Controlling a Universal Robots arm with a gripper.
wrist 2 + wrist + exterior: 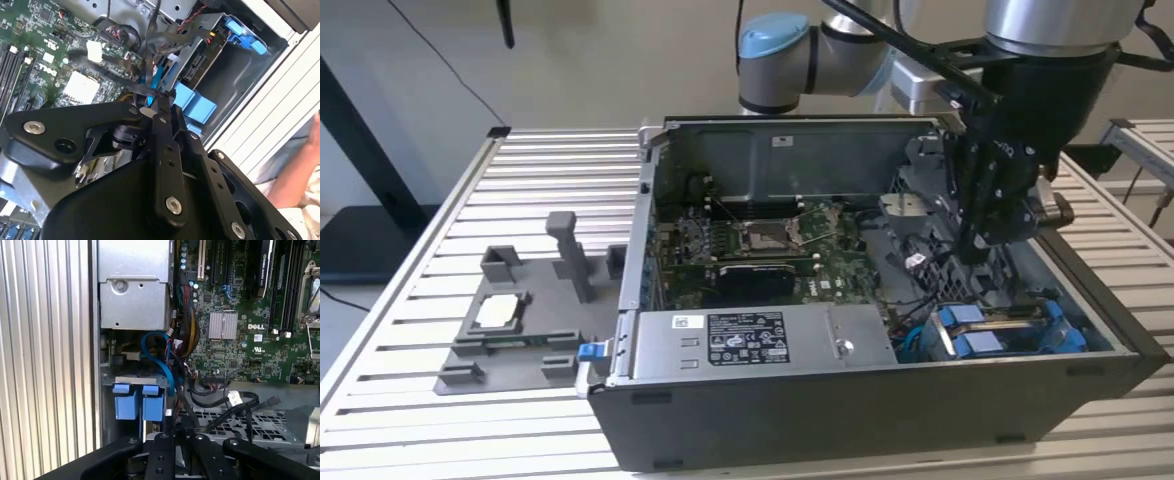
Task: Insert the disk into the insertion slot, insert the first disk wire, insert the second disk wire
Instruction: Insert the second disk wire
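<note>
The disk (1003, 322) sits in its blue-tabbed carrier (138, 401) inside the insertion slot (923, 338), at the case's front corner on the exterior view's right. Its connector end (198, 64) faces into the case. My gripper (977, 240) reaches down into the case just behind that bay. In the second wrist view the fingertips (161, 100) meet, shut on a black disk wire (142, 90) beside a blue cable (151, 80). More black wires (220, 399) and the blue cable (161, 362) loop above the perforated bay wall (240, 421).
The silver power-supply box (747, 338) lies along the case's front wall, with the green motherboard (761, 245) behind it. A grey fixture plate (520, 330) stands on the slatted table (454, 200) at the exterior view's left. A person's arm (300, 175) shows beyond the case.
</note>
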